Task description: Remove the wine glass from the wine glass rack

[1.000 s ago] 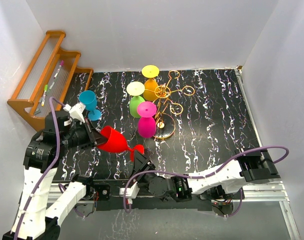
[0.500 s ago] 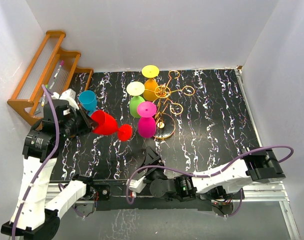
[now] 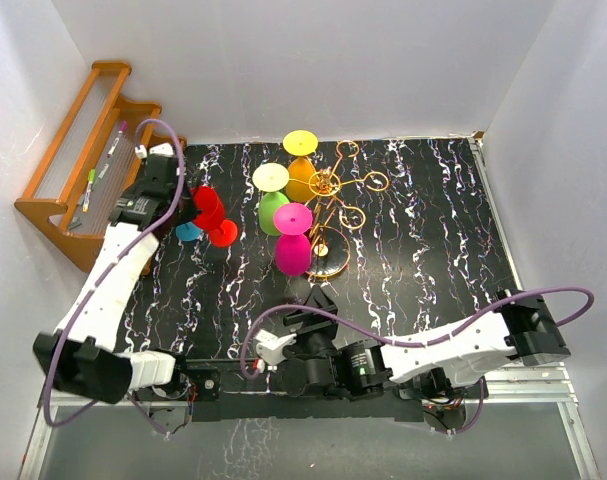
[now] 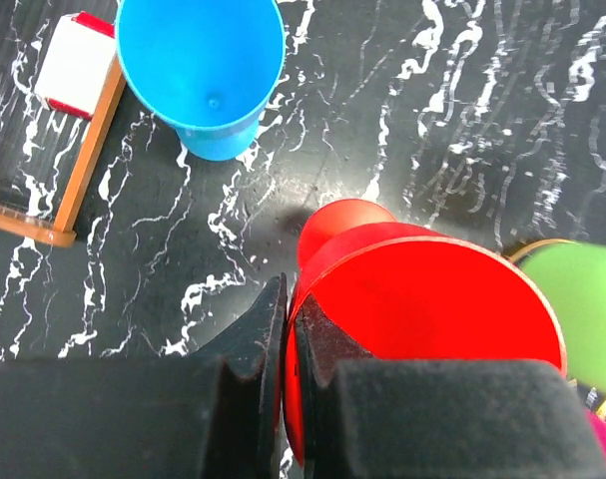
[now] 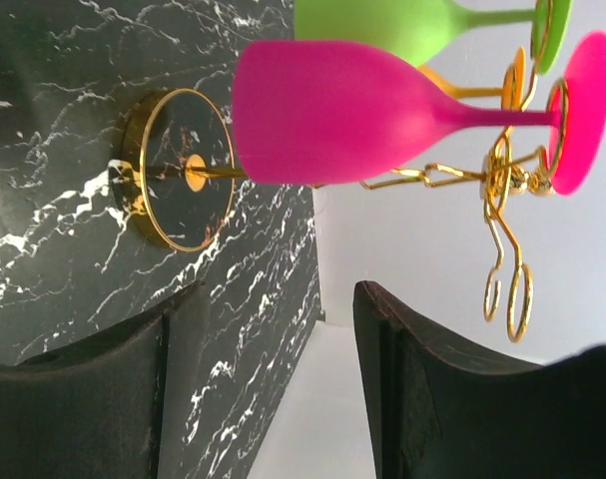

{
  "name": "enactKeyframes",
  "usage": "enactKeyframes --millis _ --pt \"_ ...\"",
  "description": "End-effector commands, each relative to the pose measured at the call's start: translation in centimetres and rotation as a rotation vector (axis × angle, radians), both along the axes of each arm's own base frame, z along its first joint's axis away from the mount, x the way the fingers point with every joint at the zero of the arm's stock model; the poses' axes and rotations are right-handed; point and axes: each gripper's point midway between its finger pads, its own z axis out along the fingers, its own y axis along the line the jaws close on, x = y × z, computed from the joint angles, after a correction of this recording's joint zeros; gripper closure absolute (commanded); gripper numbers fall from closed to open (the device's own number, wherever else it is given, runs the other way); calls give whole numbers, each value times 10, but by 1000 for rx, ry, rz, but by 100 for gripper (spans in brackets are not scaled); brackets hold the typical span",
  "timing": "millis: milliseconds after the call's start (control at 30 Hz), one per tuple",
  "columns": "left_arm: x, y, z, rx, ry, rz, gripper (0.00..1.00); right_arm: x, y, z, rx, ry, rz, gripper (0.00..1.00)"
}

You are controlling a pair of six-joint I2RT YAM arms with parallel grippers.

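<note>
The gold wine glass rack (image 3: 331,205) stands mid-table, ring base (image 5: 178,165) on the dark marble top. A magenta wine glass (image 5: 332,110), a green one (image 3: 273,207) and a yellow-footed orange one (image 3: 301,165) hang from it upside down. My left gripper (image 4: 288,299) is shut on the rim of a red wine glass (image 4: 422,299), held tilted at the far left (image 3: 210,212) beside a blue glass (image 4: 198,70). My right gripper (image 5: 278,299) is open and empty, raised near the front edge (image 3: 318,303), facing the magenta glass.
A stepped wooden shelf (image 3: 78,165) holding pens leans in the back left corner. White walls close in the table on three sides. Empty rack loops (image 3: 368,182) stick out to the right. The blue glass stands just below and left of the red one.
The right gripper opened off the red glass's foot and turned toward the rack. The left arm carried the red glass back and left, to beside the blue glass.
</note>
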Motion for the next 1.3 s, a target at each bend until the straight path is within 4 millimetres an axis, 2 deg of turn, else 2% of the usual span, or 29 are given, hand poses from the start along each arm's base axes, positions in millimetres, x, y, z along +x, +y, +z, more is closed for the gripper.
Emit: enactKeyframes --millis 0,167,367,667,833,967,1067,1167,1267 --pt "41 9 -4 92 -33 32 100 -110 8 11 92 30 244 39" --pt "74 12 -20 169 16 35 100 -116 -9 12 141 75 183 39" --pt "100 14 -31 222 38 35 100 -116 -23 8 134 43 140 38" --pt "111 14 -67 245 134 19 100 -116 -27 15 189 72 142 37" --pt "109 12 -76 229 157 17 92 -114 -29 17 197 76 141 38" --pt "107 11 -71 216 154 12 85 -113 -30 18 200 74 141 37" --pt "106 9 -60 204 132 8 68 -114 -29 20 212 78 141 37" --pt "104 9 -47 198 109 9 59 -114 -29 23 227 84 140 37" --pt "100 10 -31 189 85 11 56 -115 -27 27 241 92 140 37"
